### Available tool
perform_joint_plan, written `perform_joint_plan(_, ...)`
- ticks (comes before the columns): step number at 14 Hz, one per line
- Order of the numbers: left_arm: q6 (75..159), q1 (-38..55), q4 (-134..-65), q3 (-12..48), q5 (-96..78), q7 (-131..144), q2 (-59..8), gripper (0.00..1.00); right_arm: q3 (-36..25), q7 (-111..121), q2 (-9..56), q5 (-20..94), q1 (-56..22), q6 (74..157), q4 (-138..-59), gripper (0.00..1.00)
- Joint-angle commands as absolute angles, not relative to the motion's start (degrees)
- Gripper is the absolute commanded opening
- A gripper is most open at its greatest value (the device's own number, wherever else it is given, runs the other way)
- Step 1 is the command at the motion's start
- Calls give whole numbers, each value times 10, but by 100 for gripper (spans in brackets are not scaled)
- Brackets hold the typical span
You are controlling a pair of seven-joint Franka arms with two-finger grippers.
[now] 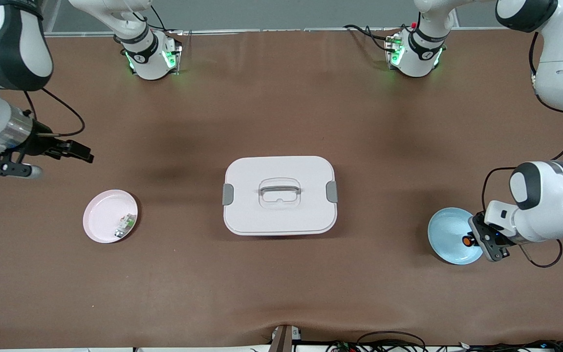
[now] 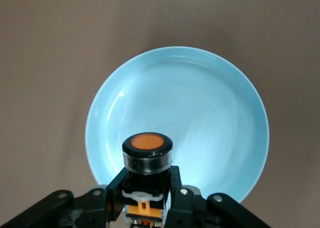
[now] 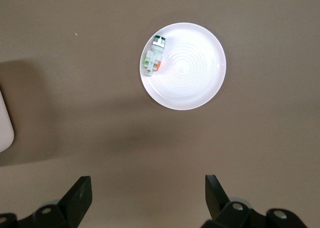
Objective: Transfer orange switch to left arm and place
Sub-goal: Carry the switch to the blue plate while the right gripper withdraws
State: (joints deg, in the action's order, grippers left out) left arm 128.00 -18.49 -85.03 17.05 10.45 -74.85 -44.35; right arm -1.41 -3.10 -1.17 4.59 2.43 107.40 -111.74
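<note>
No writing is legible anywhere. The left hand (image 2: 148,200) is clamped on the orange switch (image 2: 147,153) over the blue plate (image 1: 445,230), near the surface's left-arm end. The right hand (image 3: 148,198), fingers spread and empty, hangs above bare surface near the pink plate (image 1: 100,212); only its wrist view shows the white-and-green part (image 3: 154,61) clearly. The box (image 1: 279,195) sits mid-surface.

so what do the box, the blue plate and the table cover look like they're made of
Box: likely moulded plastic, matte white, with rounded corners and grey side latches.
Blue plate: glossy, with soft highlights and faint concentric rings; glazed ceramic or smooth plastic, hard to tell.
Table cover: seems a brown fabric or mat, dull, straight at the near edge.
</note>
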Motion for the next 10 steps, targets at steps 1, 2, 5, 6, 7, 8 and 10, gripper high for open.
perform_joint_plan(1,1309,-185,-858,172,122,-775,-459,0,-4,-22,-43,37,42,1074,-1134,100)
perform_joint_plan(2,1309,-182,-858,172,122,-784,-459,0,-4,-19,-42,37,43,1067,-1122,100)
perform_joint_plan(5,1310,-178,-859,172,123,-801,-460,0,-4,-17,-38,24,49,1028,-1079,100)
perform_joint_plan(6,1310,-176,-862,172,123,-811,-460,0,-4,-17,-35,24,51,1020,-1064,100)
perform_joint_plan(7,1310,-178,-868,172,123,-821,-460,0,-4,-17,-31,24,51,1013,-1048,100)
perform_joint_plan(8,1310,-180,-870,172,123,-830,-460,0,-4,-17,-24,23,51,1004,-1033,100)
perform_joint_plan(10,1312,-179,-871,172,123,-845,-461,33,-3,-16,-13,11,53,979,-999,100)
